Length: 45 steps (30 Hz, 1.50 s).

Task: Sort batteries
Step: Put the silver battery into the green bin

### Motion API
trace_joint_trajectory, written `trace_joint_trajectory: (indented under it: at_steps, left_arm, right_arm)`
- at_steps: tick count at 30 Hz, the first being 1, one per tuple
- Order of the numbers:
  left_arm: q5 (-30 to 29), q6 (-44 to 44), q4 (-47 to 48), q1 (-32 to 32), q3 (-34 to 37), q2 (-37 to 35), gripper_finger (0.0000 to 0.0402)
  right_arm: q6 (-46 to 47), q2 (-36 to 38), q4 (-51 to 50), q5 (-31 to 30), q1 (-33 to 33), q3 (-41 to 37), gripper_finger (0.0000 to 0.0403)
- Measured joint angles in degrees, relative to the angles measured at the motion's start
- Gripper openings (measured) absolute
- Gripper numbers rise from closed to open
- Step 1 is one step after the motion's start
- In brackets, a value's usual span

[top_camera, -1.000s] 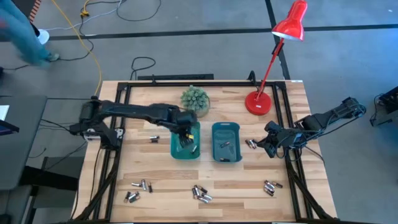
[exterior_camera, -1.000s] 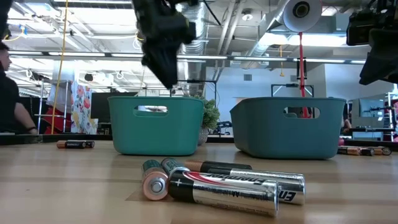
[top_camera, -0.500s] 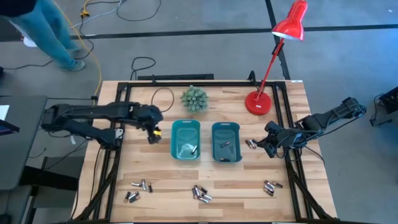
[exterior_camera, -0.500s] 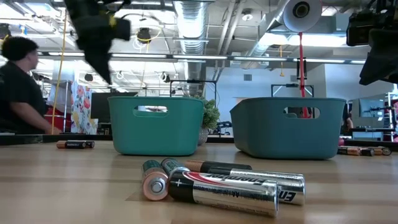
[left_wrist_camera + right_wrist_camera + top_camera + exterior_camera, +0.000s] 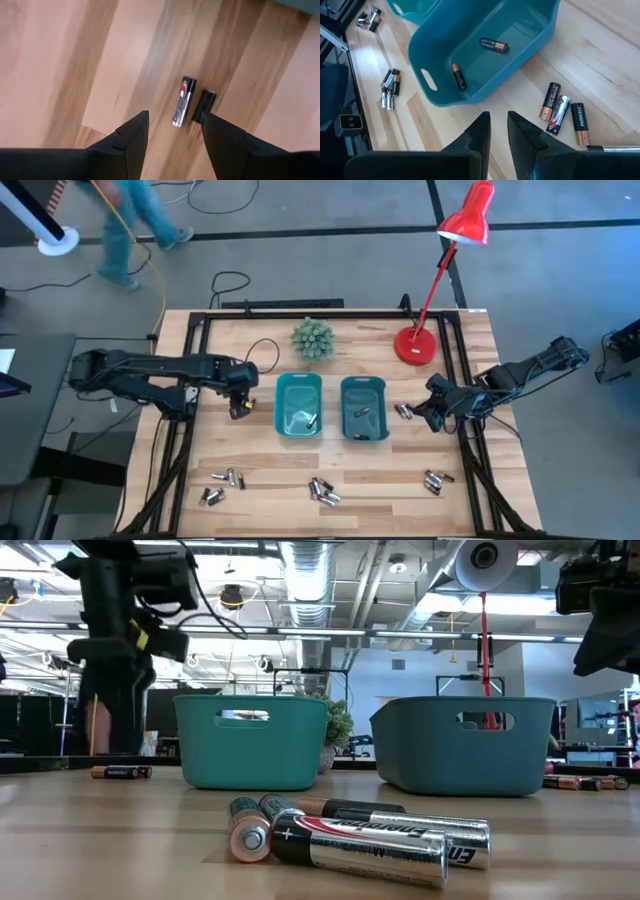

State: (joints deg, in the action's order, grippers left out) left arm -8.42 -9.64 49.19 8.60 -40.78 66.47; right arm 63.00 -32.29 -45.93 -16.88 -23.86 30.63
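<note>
- Batteries are scattered over the table point(image 5: 260, 470): a pair point(image 5: 192, 102) lies under the left pincer, a group of four sits just beside the right bin, and loose groups lie along the near edge at left point(image 5: 220, 485), middle point(image 5: 322, 491) and right point(image 5: 432, 480).
- Two batteries point(image 5: 475, 60) are seen lying apart inside the right bin point(image 5: 363, 408); at least one more point(image 5: 310, 420) is in the left bin point(image 5: 298, 404).
- The near-edge middle group is seen close up in the low view point(image 5: 350, 830), lying side by side in front of both bins.
- Left pincer point(image 5: 172, 132) is positioned above the table just left of the left bin, fingers spread, nothing held; the battery pair is framed between the fingertips, no contact visible.
- Right pincer point(image 5: 499, 131) is held off the table to the right of the right bin, fingers part-spread with a narrow gap, nothing pinched.
- Behind the bins a small green plant point(image 5: 314, 340) and a red desk lamp point(image 5: 440, 270) are placed.
- A person point(image 5: 135, 215) is seen on the floor beyond the table's far left corner.
</note>
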Motion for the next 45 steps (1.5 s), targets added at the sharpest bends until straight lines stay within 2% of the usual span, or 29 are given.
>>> trace_joint_trajectory:
  at_steps: [9, 16, 34, 45]
  left_arm:
    - [2.48, 4.28, -1.53, 4.22, 0.01, 5.6, 0.0176]
    - [3.66, 8.09, -4.74, 4.46, 0.01, 9.34, 0.0176]
    - [6.55, 13.48, -8.32, 5.55, 0.73, 9.58, 0.0176]
    - [6.7, 11.97, -9.76, 5.55, 2.65, 9.62, 0.0176]
  right_arm:
    - [0.02, 0.0, 0.0, -0.13, 0.0, 0.0, 0.0083]
    - [0.04, 0.0, -0.09, -0.23, 0.0, 0.0, 0.0083]
    - [-0.28, 0.02, -0.31, -0.27, 0.0, 0.0, 0.0083]
    - [-0.03, 0.0, -0.3, -0.27, 0.0, 0.0, 0.0083]
